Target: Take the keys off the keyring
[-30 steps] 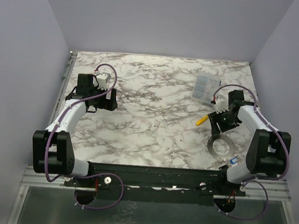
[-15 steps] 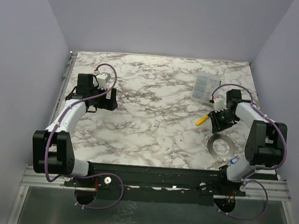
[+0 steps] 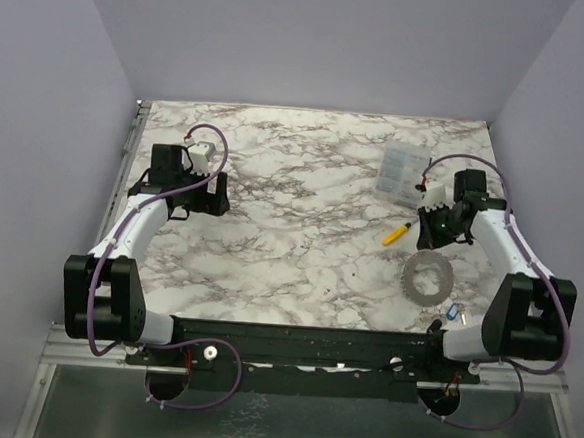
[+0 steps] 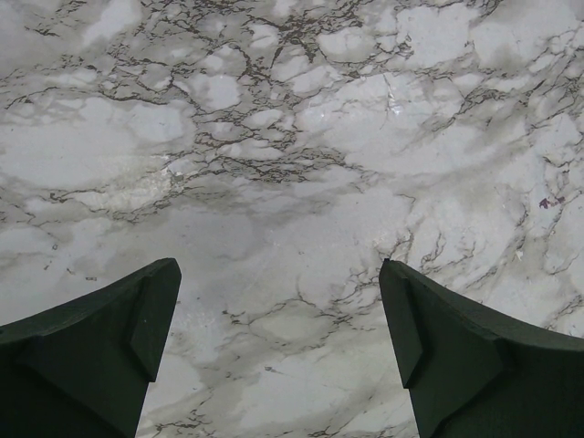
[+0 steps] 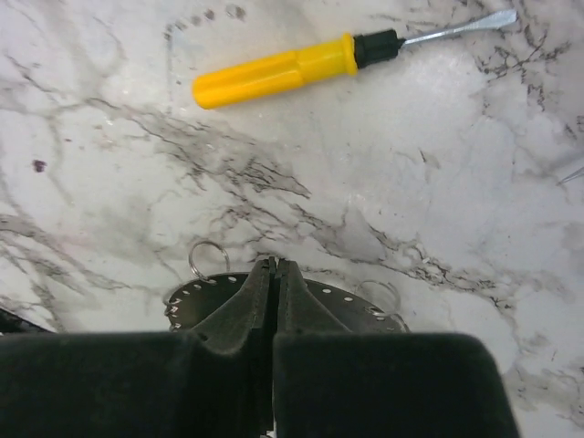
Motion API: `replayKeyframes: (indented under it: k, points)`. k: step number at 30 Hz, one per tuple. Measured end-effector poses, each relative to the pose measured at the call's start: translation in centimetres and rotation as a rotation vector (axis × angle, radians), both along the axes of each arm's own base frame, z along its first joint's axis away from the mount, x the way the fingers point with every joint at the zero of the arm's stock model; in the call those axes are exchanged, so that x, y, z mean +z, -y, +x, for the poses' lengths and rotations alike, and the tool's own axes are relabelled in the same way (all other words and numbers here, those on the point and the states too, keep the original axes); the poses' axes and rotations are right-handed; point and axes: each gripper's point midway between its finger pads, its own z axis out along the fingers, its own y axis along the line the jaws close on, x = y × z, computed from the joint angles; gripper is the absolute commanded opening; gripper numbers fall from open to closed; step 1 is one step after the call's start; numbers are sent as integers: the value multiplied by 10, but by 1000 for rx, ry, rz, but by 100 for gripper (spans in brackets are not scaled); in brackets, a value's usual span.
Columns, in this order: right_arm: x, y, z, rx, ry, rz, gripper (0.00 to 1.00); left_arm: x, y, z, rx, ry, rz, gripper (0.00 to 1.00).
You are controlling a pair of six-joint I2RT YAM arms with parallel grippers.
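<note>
White marble-patterned table [image 3: 303, 210], grey keyring [image 3: 428, 279] held up in my right gripper near the right edge, yellow-handled screwdriver [image 3: 396, 234] just beyond it, clear plastic case [image 3: 399, 174] toward the far right corner, blue key [image 3: 453, 312] near the near right corner.

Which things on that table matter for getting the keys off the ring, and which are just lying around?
For the job: grey keyring, blue-headed key near it.
Lying about: yellow screwdriver, clear plastic box.
</note>
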Motion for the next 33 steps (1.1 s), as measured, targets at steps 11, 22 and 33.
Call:
replayKeyframes:
  k: [11,22,33]
  points:
    - [96,-32,15,-1,250,180,1,10,5,3,-20,14,-26,99]
    - [173,-63,32,-49,461,413,1,54,18,6,-78,88,-82,99]
    - [238,-90,45,-68,554,598,1,136,71,-3,-287,261,-235,99]
